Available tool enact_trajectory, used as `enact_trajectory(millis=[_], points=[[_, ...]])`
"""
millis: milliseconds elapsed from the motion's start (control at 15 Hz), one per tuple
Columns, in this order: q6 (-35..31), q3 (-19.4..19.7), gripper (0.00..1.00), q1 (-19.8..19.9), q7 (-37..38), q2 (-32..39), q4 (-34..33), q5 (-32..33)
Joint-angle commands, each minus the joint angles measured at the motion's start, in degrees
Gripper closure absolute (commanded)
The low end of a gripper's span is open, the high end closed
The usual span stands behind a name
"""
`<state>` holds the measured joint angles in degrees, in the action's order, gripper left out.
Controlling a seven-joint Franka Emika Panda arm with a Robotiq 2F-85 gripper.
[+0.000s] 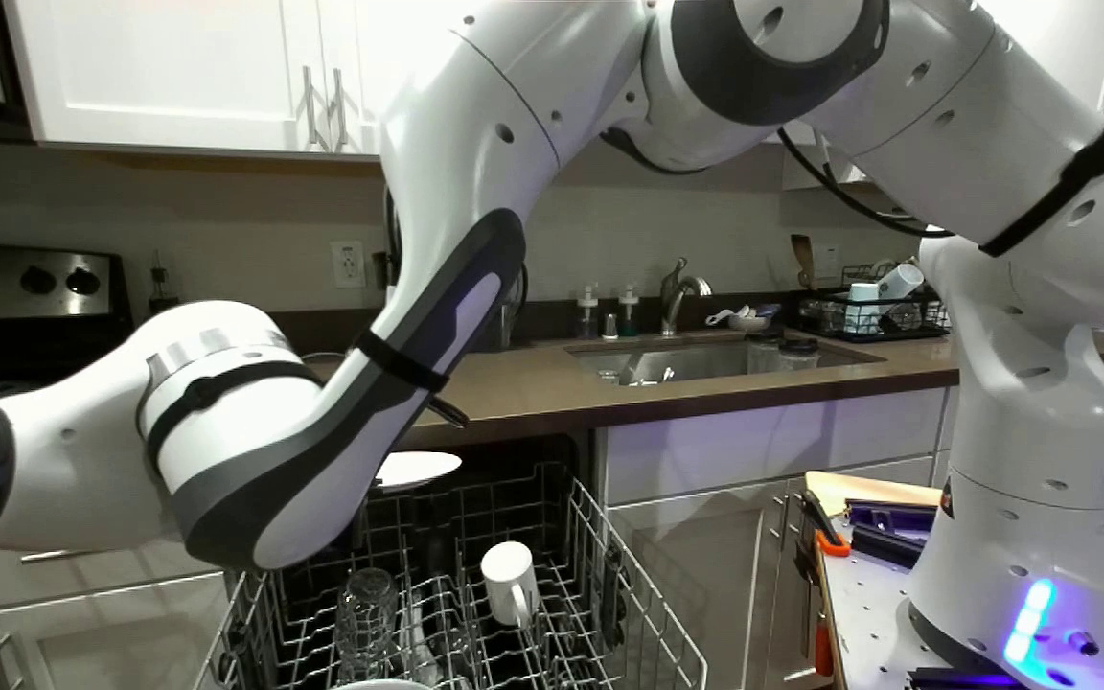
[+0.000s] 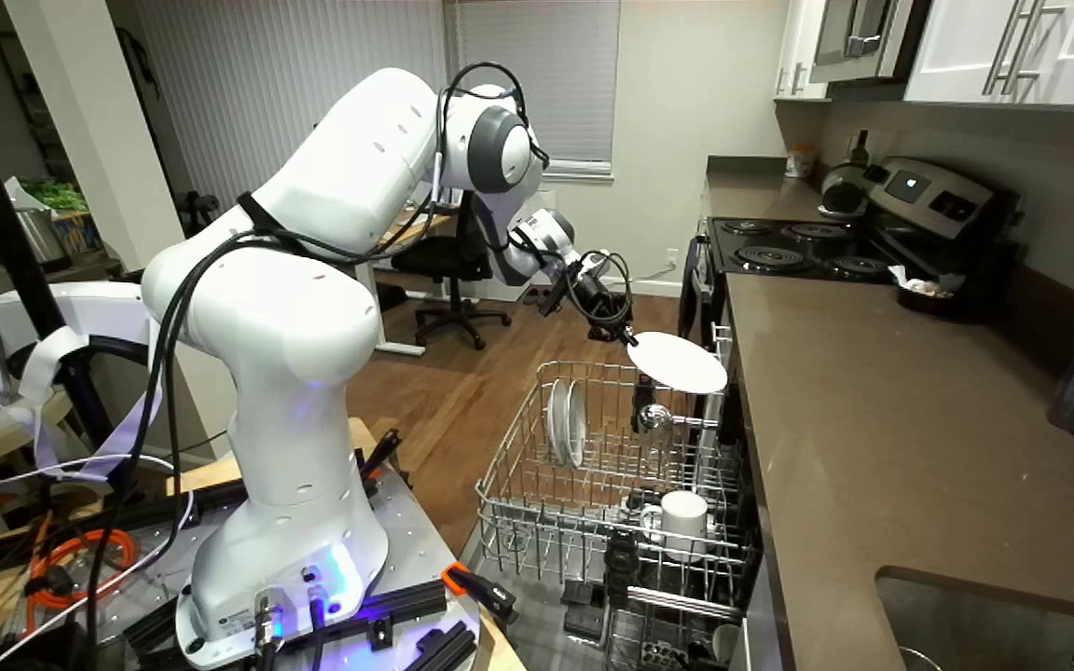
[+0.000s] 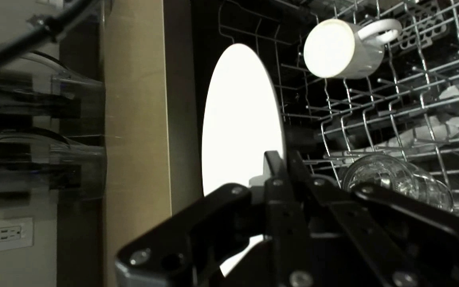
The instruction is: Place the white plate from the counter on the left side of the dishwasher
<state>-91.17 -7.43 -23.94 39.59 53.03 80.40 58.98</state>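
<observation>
I look across a kitchen with a wood-plank floor [image 2: 425, 410]. In an exterior view, an off-white far wall [image 2: 691, 121] meets a blind-covered window [image 2: 565, 75], with vertical blinds [image 2: 285, 56] to the window's left. A black office chair [image 2: 444, 256] stands near a white-legged desk [image 2: 434, 224]; a pale pillar [image 2: 94, 112] rises toward the view's left edge. White upper cabinets [image 2: 952, 56] flank a microwave [image 2: 868, 28] above an electric coil range [image 2: 798, 250]. Bright light whitens the cabinet doors [image 1: 169, 57]; the beige wall [image 1: 255, 216] below them is dim.
</observation>
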Motion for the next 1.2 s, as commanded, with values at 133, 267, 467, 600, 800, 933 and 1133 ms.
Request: enact_trajectory(millis=[133,267,467,600,800,933,1133], points=[[-5.49,0.8,0.94,0.39,4.04,-2.82,4.29,-0.51],[-6.96,0.74,0.94,0.86,5.09,-4.15,6.29,-0.48],[-7.07,0.68,0.94,0.93,5.57,-4.83,7.2,-0.43],[-7.1,0.68,0.94,0.94,5.62,-4.88,7.29,-0.42],[-8.2,-0.01,0.95,0.96,5.89,-5.91,9.26,-0.74],[-10.06,-0.72,0.95,1.14,6.32,-7.04,11.61,-1.15],[-13.42,-2.03,0.95,1.61,7.21,-9.41,16.18,-2.67]])
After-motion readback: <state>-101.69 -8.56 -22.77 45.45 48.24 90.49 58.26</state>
